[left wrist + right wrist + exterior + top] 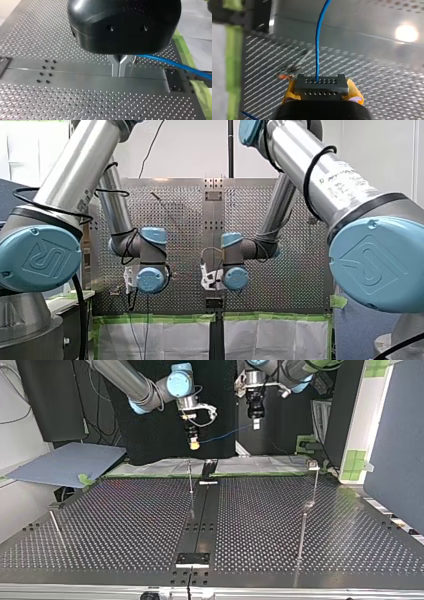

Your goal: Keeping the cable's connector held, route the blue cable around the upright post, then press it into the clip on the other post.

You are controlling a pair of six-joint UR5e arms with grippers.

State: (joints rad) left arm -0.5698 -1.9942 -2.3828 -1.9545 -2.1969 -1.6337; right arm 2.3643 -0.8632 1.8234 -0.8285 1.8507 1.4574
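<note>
In the right wrist view my right gripper (322, 93) is shut on a black connector (321, 83), gripped between yellow pads (355, 93). The blue cable (319, 42) leaves the connector and runs ahead. In the top view my right gripper (193, 442) hangs above the table's far edge, and the blue cable (225, 436) spans across to my left gripper (256, 424). In the left wrist view the metal fingers of my left gripper (119, 75) are shut, with the blue cable (170, 63) emerging beside them. A thin upright post (190, 477) stands below my right gripper. A post with a clip (314, 466) stands at the top view's right.
The perforated table (125, 525) has a smooth centre rail (202, 520) with a small black plate (193, 559) near the front. A short thin rod (55, 527) stands at the top view's left. Green tape (186, 56) marks the table's far edge.
</note>
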